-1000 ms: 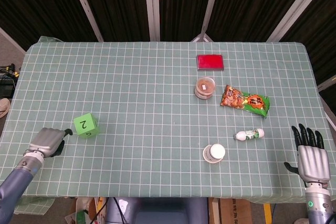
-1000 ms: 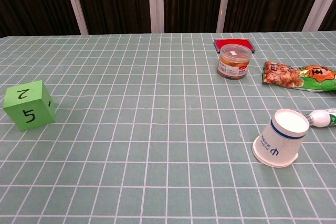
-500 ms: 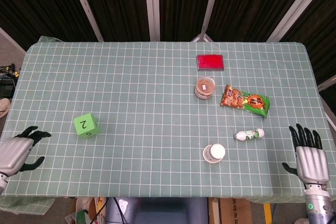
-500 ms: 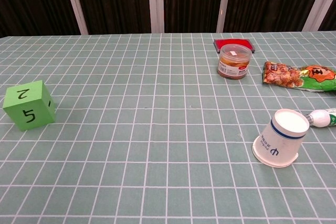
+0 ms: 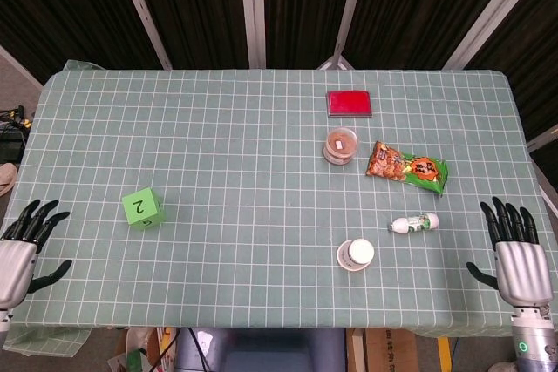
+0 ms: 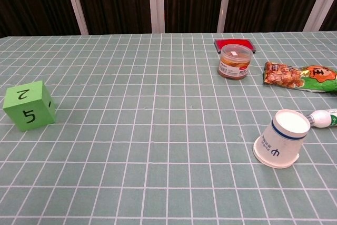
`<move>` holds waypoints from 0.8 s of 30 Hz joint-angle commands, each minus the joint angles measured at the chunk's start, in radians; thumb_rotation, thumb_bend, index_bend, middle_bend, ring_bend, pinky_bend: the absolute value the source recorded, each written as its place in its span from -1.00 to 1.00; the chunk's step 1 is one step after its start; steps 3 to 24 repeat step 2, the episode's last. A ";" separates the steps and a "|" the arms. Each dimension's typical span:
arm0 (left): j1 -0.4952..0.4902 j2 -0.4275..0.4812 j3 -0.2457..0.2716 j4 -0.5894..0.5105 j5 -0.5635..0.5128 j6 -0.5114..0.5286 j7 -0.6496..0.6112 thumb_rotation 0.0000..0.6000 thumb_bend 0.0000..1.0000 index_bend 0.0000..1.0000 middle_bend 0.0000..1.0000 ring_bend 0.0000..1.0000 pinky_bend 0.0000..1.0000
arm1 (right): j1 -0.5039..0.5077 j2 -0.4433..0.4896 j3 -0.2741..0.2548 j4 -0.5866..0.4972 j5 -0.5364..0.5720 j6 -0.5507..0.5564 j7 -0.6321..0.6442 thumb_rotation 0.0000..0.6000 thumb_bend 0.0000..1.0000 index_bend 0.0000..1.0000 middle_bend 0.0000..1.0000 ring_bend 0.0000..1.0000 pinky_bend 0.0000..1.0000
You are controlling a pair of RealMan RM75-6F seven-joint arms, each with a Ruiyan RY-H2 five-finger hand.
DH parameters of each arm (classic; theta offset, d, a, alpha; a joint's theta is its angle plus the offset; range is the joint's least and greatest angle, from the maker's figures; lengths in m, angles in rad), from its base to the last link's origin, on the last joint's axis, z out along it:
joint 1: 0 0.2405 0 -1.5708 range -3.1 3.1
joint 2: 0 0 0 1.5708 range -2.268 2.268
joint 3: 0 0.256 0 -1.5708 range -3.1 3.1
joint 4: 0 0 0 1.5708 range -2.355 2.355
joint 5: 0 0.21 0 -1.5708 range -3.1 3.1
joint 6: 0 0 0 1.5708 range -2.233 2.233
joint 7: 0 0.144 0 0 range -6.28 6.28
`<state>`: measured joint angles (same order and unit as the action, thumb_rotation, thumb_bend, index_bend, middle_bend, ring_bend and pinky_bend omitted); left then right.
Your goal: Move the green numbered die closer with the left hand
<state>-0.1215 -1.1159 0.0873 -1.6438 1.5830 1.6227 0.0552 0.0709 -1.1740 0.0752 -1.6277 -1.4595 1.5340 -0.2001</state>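
Note:
The green numbered die (image 5: 143, 208) sits on the checked tablecloth at the left, a 2 on its top face; in the chest view the die (image 6: 29, 106) also shows a 5 on its near face. My left hand (image 5: 19, 248) hovers at the table's near left corner, well left of the die, fingers spread and empty. At the near right edge my right hand (image 5: 517, 254) is open too, holding nothing. Neither hand appears in the chest view.
An upturned paper cup (image 5: 356, 255) and a small bottle (image 5: 414, 224) lie near the front right. A snack bag (image 5: 406, 165), a small jar (image 5: 340, 145) and a red flat box (image 5: 349, 103) sit further back.
My left hand, curled beside the die a second ago, has drawn back to the left edge and spread its fingers. The die has not moved; the right hand has barely shifted.

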 commanded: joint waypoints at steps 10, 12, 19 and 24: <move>0.013 0.005 0.003 -0.023 0.014 -0.001 0.034 1.00 -0.44 -0.64 -0.85 -1.00 -0.56 | -0.004 0.006 0.004 -0.004 0.009 -0.001 0.000 1.00 -0.84 -0.88 -0.99 -1.00 -1.00; 0.013 0.005 0.003 -0.023 0.014 -0.001 0.034 1.00 -0.44 -0.64 -0.85 -1.00 -0.56 | -0.004 0.006 0.004 -0.004 0.009 -0.001 0.000 1.00 -0.84 -0.88 -0.99 -1.00 -1.00; 0.013 0.005 0.003 -0.023 0.014 -0.001 0.034 1.00 -0.44 -0.64 -0.85 -1.00 -0.56 | -0.004 0.006 0.004 -0.004 0.009 -0.001 0.000 1.00 -0.84 -0.88 -0.99 -1.00 -1.00; 0.013 0.005 0.003 -0.023 0.014 -0.001 0.034 1.00 -0.44 -0.64 -0.85 -1.00 -0.56 | -0.004 0.006 0.004 -0.004 0.009 -0.001 0.000 1.00 -0.84 -0.88 -0.99 -1.00 -1.00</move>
